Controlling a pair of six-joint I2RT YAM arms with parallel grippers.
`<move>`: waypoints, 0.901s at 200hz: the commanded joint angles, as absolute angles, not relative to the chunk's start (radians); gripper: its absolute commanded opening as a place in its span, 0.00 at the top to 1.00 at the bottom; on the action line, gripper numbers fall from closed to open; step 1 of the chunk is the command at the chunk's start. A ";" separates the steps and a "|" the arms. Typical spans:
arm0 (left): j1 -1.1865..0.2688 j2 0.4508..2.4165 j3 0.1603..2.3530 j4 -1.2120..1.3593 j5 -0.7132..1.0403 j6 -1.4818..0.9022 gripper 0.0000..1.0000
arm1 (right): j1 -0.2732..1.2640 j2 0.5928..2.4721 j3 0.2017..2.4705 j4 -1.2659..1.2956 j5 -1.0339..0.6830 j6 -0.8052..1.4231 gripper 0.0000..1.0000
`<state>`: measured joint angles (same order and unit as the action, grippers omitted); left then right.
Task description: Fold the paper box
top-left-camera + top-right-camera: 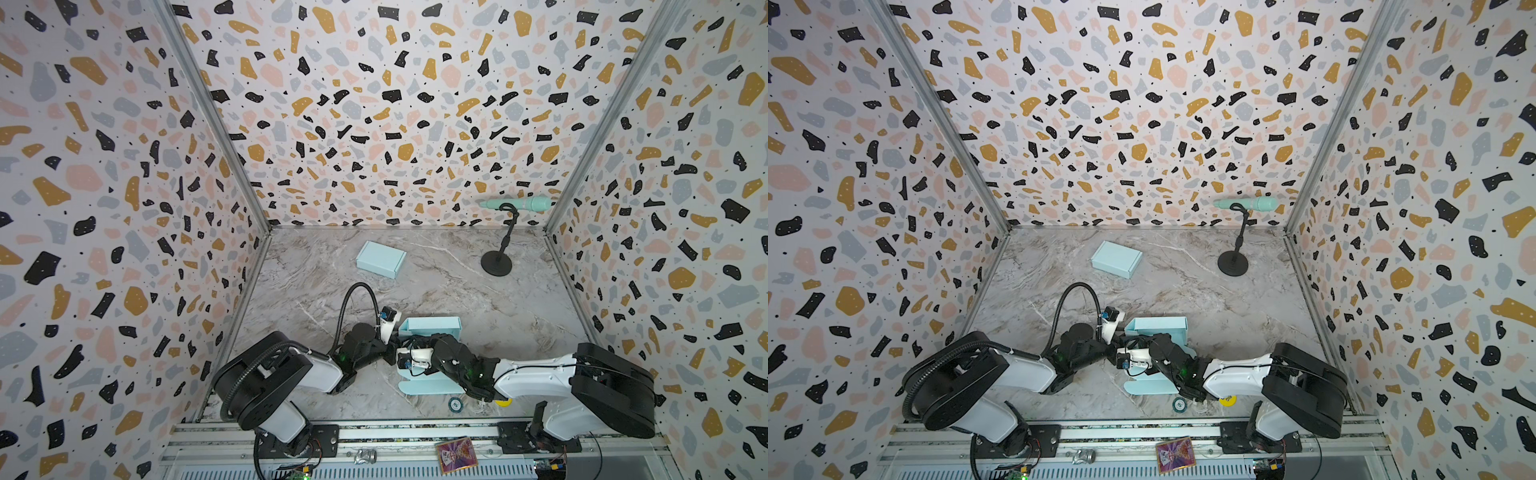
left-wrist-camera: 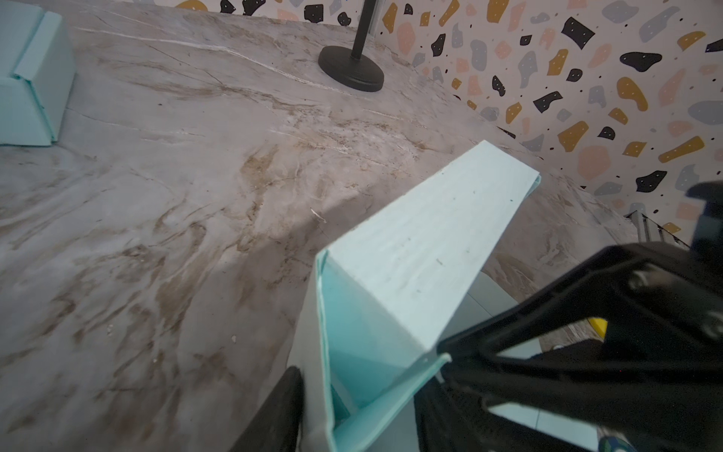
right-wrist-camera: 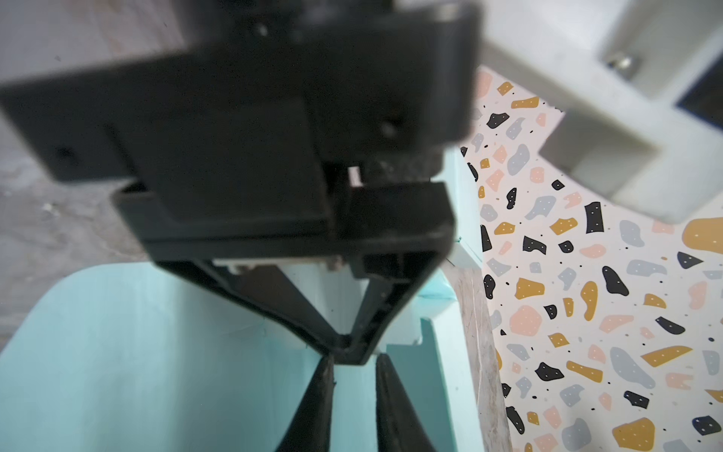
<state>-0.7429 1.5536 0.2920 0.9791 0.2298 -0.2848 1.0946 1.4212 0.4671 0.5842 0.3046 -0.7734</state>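
**Box half-formed at front centre — both claws at its left end**

The pale blue paper box (image 1: 432, 323) sits on the marble table (image 1: 478, 299) near the front edge, between the two arms, and shows in both top views (image 1: 1156, 324). Its far long wall stands upright. The tray on the near side of that wall is open, and the lid panel with rounded corners lies flat toward the robot. A second box (image 1: 380, 259), already closed, rests well apart toward the back. A microphone stand (image 1: 496, 264) is at back right.

Left gripper (image 1: 395, 343) works at the box's left end. In the left wrist view one finger (image 2: 276, 411) lies just outside the end wall, with the doubled long wall running away from it. The opposing finger is lost among black parts, so grasping or released cannot be told.

Right gripper (image 3: 355, 373) reaches across into the same end. Its fingers stand narrowly apart with pale blue card showing between them — the view does not settle whether they pinch a panel or are merely poised over it.

Judged step: raising and locking the left end wall. The tray is not yet complete and the lid is not closed, so the task is perhaps halfway. The next move likely calls for one claw to hold the corner square while the other presses the end flap over into the tray. Thin card may buckle if pushed off its crease.
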 commanded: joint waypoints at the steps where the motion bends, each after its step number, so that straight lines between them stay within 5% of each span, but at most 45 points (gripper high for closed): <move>1: -0.750 1.568 0.276 1.011 0.205 -0.280 0.53 | 1.086 1.338 0.466 0.554 0.269 -0.712 0.72; 41: -0.751 1.583 0.297 0.958 0.116 -0.245 0.57 | 1.089 1.169 0.474 0.475 0.221 -0.607 0.47; 84: -0.750 1.582 0.315 0.943 0.098 -0.226 0.58 | 0.954 1.002 0.531 0.439 0.122 -0.349 0.35; 129: -0.751 1.594 0.359 0.894 0.101 -0.197 0.59 | 0.602 1.232 0.840 0.137 -0.247 -0.070 0.29; 180: -0.750 1.597 0.380 0.873 0.120 -0.186 0.59 | 0.497 1.411 0.935 0.007 -0.563 -0.043 0.22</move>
